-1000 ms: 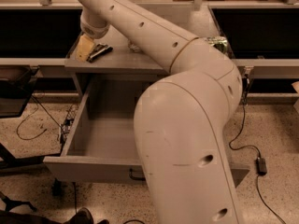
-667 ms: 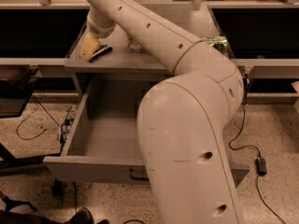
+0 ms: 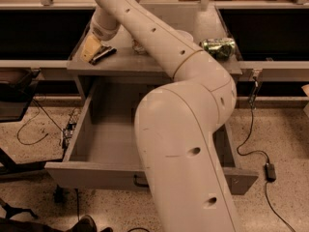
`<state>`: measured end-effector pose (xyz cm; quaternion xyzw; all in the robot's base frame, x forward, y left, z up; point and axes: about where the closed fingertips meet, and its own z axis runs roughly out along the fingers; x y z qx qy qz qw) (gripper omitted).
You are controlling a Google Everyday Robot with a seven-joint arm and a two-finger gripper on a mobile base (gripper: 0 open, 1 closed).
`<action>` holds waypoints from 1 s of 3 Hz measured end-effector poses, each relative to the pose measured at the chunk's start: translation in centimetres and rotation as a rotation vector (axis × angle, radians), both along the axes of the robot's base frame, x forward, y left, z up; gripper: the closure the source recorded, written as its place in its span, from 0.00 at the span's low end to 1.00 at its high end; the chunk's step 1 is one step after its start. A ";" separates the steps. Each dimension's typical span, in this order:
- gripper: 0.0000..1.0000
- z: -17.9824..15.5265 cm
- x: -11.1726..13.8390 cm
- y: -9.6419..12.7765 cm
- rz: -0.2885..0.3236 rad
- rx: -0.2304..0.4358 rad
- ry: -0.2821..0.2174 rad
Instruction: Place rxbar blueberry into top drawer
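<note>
**Gripper (image 3: pixel 91 48) beside the rxbar blueberry (image 3: pixel 103 54), top drawer (image 3: pixel 96 175) open**

Camera view: the top drawer stands pulled out below the counter (image 3: pixel 159 64). The gripper is down on the counter above the drawer's left side. The rxbar blueberry lies flat there, just beside it. Whether the gripper is open or closed on the bar, I cannot tell. A green can (image 3: pixel 218 47) lies on its side above the drawer's right end.

A grey counter (image 3: pixel 120 63) stands on a speckled beige floor (image 3: pixel 285 124). Either side of the counter, dark recesses (image 3: pixel 38 33) run under pale ledges (image 3: pixel 34 63). Right of the counter a black cable (image 3: pixel 240 150) trails to a power brick (image 3: pixel 270 171). Left of it lie loose wires (image 3: pixel 47 127). The tool (image 3: pixel 94 50) sits over the counter's left edge.
</note>
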<state>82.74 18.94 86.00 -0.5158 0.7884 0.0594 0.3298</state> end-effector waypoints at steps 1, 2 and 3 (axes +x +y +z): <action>0.00 -0.9 0.0 0.7 0.025 0.030 0.054; 0.00 -1.7 -0.2 1.2 0.048 0.047 0.100; 0.00 -2.1 -0.2 1.4 0.060 0.053 0.134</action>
